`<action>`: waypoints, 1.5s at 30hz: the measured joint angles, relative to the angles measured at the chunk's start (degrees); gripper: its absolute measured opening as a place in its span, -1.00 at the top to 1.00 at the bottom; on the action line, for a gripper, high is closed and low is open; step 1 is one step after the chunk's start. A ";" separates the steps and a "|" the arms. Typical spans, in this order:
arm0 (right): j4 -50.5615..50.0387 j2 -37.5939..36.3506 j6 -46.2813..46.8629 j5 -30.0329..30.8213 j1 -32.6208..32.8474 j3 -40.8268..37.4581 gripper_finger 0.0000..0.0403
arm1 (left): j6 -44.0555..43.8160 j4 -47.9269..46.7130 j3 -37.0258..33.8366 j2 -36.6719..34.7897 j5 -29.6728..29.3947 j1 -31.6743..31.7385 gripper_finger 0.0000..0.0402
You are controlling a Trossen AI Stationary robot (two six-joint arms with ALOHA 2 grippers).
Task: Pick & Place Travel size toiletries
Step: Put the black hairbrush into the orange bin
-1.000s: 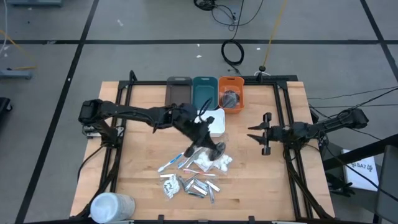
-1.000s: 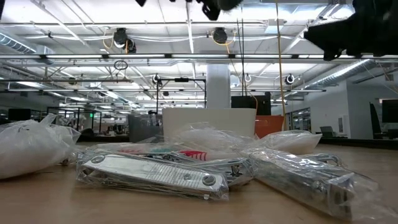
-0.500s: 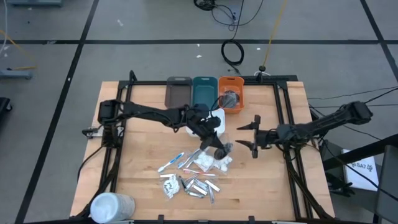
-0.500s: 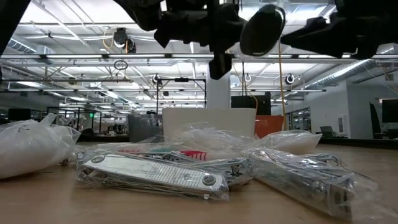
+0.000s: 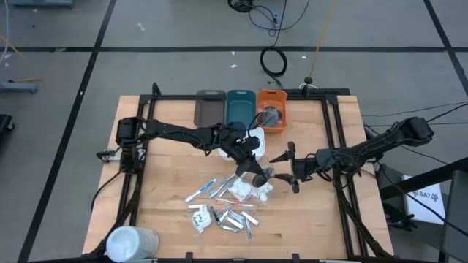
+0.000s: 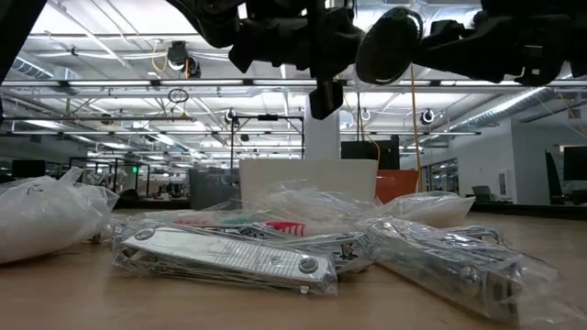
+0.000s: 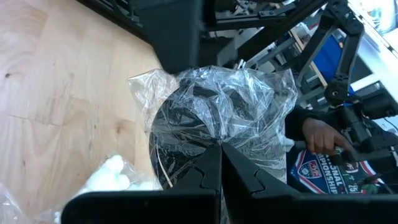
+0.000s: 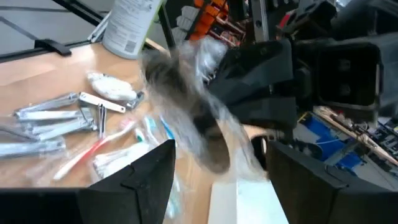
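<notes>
Here my left pincer (image 5: 252,169) grips one wrapped dark disc (image 5: 263,175) above the bench (image 5: 168,175); my right pincer (image 5: 290,166) gapes beside it; four trays (image 5: 210,107) far.

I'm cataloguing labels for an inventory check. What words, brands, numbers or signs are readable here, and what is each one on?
"BAY", followed by a character too small to read: on the white sign beside the table's right edge.
Shield-shaped logo in the room beyond the table: the lettering is too blurred to read.
Label on the white cylinder: the print is too blurred to read.
Wrapped dark disc: no print shows.
</notes>
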 joint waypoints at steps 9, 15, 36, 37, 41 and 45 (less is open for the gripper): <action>6.22 3.83 -1.30 -3.09 0.07 0.22 -0.09 | -0.64 0.13 0.02 0.00 -0.04 0.00 1.00; 6.33 4.31 -1.51 -3.06 0.09 0.14 0.12 | -0.69 0.49 0.02 0.00 -0.03 0.00 1.00; 7.41 4.29 2.23 -11.00 0.07 0.14 0.90 | 10.46 14.70 0.02 -0.07 -2.54 -0.80 0.75; 7.06 4.24 2.49 -11.16 0.12 0.14 0.90 | 10.85 16.98 0.02 -0.07 -2.46 -0.94 0.68; 4.34 2.21 4.11 -12.01 0.15 0.14 0.90 | 11.92 19.67 0.07 -1.29 -2.54 -0.41 0.34; -0.69 -2.37 6.21 -11.90 0.11 0.09 0.90 | 14.60 13.07 0.07 -6.27 -5.06 1.55 0.02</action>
